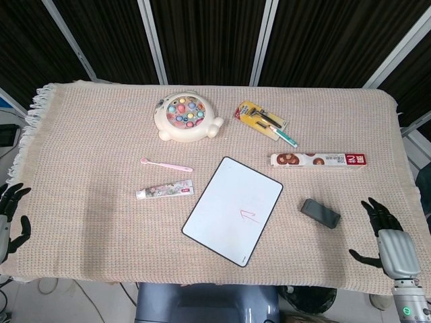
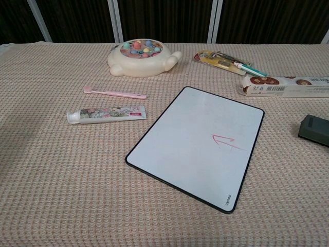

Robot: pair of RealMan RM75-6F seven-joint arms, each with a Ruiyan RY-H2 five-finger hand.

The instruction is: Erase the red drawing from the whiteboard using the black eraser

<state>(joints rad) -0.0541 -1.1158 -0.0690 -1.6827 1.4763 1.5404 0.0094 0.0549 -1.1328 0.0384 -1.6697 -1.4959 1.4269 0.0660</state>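
A white whiteboard with a black rim lies tilted near the table's middle front. A small red arrow drawing marks its lower right part. The black eraser lies flat on the cloth just right of the board. My right hand hovers at the table's front right edge, right of the eraser, fingers spread and holding nothing. At the far left edge my left hand is open too, only partly in frame. Neither hand shows in the chest view.
A toothpaste tube and pink toothbrush lie left of the board. A cream fishing toy sits at the back. A yellow tool pack and a long biscuit box lie behind the eraser.
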